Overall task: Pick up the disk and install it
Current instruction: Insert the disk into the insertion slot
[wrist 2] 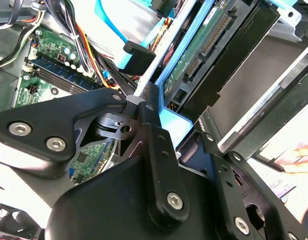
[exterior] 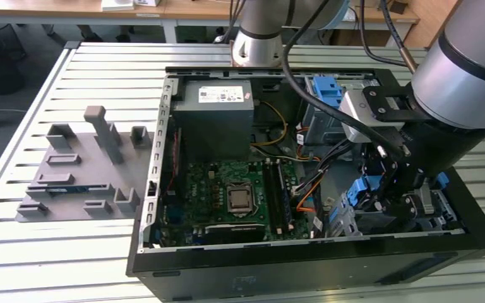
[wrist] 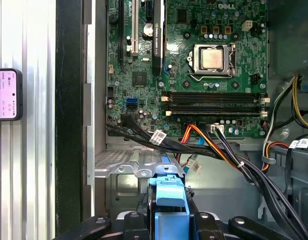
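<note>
The disk is down inside the open computer case, near the corner at the exterior view's lower right. My gripper is shut on it, gripping the blue plastic bracket. In the first wrist view the blue bracket sits between my black fingers, above the case floor. The second wrist view shows the disk on edge, with its green circuit side and connector showing, next to a dark bay wall. My gripper clamps its blue edge there.
A motherboard covers the case floor, with a grey power-supply box behind it. Orange and black cables cross close to the left of the disk. A silver cage with a blue latch stands behind it. A grey fixture lies on the slatted table, and a phone lies outside the case.
</note>
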Tool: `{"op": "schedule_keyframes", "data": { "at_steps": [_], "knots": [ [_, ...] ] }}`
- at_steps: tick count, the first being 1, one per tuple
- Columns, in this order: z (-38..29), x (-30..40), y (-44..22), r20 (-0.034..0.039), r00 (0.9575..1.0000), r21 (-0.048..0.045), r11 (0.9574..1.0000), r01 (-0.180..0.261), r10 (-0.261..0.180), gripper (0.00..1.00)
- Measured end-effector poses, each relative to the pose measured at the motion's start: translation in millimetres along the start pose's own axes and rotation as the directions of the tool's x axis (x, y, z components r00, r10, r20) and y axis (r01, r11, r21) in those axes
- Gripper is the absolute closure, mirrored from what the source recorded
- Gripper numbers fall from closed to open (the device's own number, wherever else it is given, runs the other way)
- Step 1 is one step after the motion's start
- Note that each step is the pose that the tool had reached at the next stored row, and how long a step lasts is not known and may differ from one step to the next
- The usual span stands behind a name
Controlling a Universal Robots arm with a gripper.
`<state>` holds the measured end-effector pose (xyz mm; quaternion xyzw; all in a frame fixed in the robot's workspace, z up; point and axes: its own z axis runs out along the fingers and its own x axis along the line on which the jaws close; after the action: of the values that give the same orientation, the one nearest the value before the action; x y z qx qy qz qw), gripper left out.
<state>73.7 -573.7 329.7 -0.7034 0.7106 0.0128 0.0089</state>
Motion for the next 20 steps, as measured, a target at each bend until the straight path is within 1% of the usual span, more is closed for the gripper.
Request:
{"op": "schedule_keyframes", "data": {
  "at_steps": [20],
  "knots": [
    [0.0,0.0,0.0,0.0000,1.0000,-0.0007,1.0000,0.000,0.000,0.64]
  ]
}}
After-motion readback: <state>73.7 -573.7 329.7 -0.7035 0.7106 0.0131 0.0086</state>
